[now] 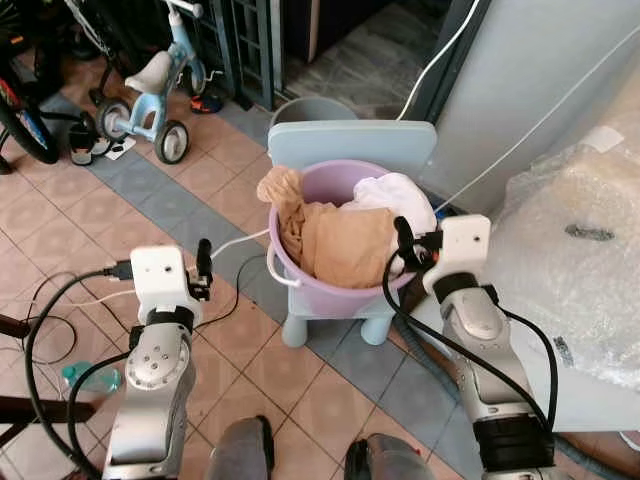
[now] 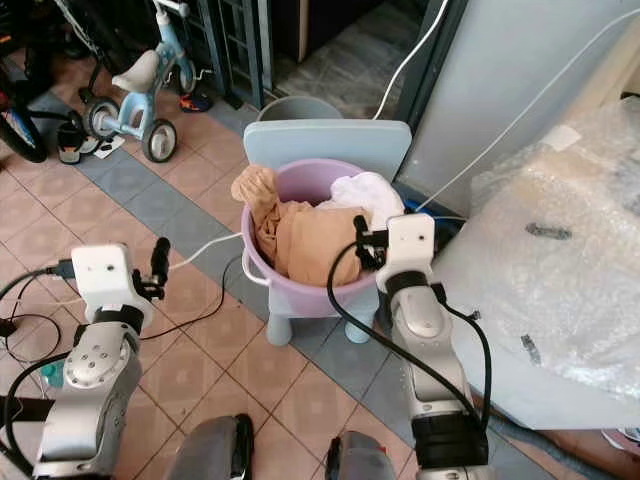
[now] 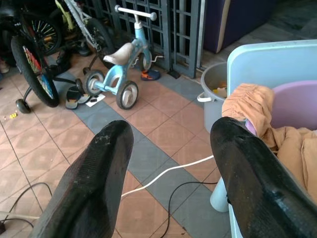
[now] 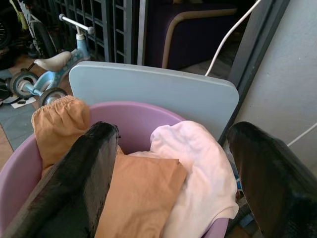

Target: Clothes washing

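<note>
A purple basin [image 1: 330, 290] stands on a small light-blue chair [image 1: 350, 145] in front of me. Tan-orange clothes [image 1: 335, 240] fill its left and middle, and a white garment [image 1: 400, 195] lies at its right. My right gripper [image 1: 403, 245] is open at the basin's right rim, just above the clothes; its wrist view looks down on the tan cloth [image 4: 143, 193] and the white garment [image 4: 198, 168] between its fingers [image 4: 84, 183]. My left gripper [image 1: 204, 262] is open over the tiled floor, left of the basin, holding nothing.
A grey bucket [image 1: 312, 108] sits behind the chair. A blue tricycle [image 1: 150, 85] and a bicycle wheel [image 1: 22, 125] stand at the back left. Cables [image 1: 230, 245] cross the floor. A bubble-wrapped bulk [image 1: 580, 260] is close on the right. A bottle [image 1: 90, 378] lies near my left.
</note>
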Controlling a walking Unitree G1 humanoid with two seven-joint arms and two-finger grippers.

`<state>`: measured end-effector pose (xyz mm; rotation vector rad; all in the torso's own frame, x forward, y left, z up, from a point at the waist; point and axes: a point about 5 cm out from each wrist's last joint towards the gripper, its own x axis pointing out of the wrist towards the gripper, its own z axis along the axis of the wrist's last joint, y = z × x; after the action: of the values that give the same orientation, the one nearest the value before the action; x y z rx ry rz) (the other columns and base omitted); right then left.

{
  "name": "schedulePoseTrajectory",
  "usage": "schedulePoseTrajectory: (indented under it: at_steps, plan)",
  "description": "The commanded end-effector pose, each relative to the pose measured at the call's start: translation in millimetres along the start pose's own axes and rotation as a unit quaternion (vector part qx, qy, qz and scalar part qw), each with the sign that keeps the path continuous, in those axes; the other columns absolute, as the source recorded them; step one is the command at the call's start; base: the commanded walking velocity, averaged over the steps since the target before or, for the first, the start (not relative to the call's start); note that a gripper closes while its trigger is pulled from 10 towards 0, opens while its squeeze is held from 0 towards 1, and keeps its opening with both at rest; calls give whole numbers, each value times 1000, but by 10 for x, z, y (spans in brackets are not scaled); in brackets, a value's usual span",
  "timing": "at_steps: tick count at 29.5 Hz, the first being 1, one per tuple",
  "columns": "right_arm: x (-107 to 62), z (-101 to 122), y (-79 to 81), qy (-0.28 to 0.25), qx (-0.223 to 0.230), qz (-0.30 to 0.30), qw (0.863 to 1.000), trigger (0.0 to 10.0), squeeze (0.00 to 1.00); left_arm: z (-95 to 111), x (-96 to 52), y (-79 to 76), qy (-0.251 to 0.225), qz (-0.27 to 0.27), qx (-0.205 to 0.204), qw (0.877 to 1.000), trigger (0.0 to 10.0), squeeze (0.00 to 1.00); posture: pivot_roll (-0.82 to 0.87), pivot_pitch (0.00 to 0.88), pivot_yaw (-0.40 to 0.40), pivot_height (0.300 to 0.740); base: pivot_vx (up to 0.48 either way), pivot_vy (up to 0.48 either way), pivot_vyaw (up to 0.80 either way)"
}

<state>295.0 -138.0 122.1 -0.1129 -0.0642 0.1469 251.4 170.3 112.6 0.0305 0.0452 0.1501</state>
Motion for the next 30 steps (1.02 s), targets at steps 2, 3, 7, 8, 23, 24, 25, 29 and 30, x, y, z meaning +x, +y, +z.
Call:
schedulePoseTrajectory:
  at_steps: [2,3,7,8,23,24,25,29,30]
  plan:
    - [-42,-17,-87,1,-11,-9,1000,10000,0,-7,-27,-62,3,-10,-4,1000,10000,0,67,185,-12,740,354,0,800]
    - [-38,-24,-88,6,6,-14,1000,10000,0,-12,-28,-63,5,-10,-3,1000,10000,0,67,185,-11,740,352,0,0]
    - [-24,-29,-91,9,8,-14,1000,10000,0,-19,-33,-60,8,-9,-2,1000,10000,0,69,186,-10,740,337,0,0]
    - [-20,-32,-90,10,7,-13,1000,10000,0,-19,-34,-60,9,-9,-1,1000,10000,0,69,186,-10,740,326,0,0]
    - [74,-471,-69,177,-34,15,984,10000,0,-344,-134,66,79,2,33,996,10000,0,100,171,-35,740,111,0,0]
    - [52,-499,-56,184,-29,17,982,10000,0,-402,-161,101,90,7,33,995,10000,0,95,182,-39,740,0,0,0]
    - [52,-499,-56,184,-29,17,982,10000,0,-402,-161,101,90,7,33,995,10000,0,95,182,-39,740,0,0,0]
    - [-13,-572,13,201,-33,43,978,10000,0,-459,-206,315,132,59,3,989,10000,0,132,219,-51,740,0,0,0]
    - [-20,-609,42,208,-44,51,976,10000,0,-433,-231,314,127,46,11,991,10000,0,135,224,-52,740,0,0,0]
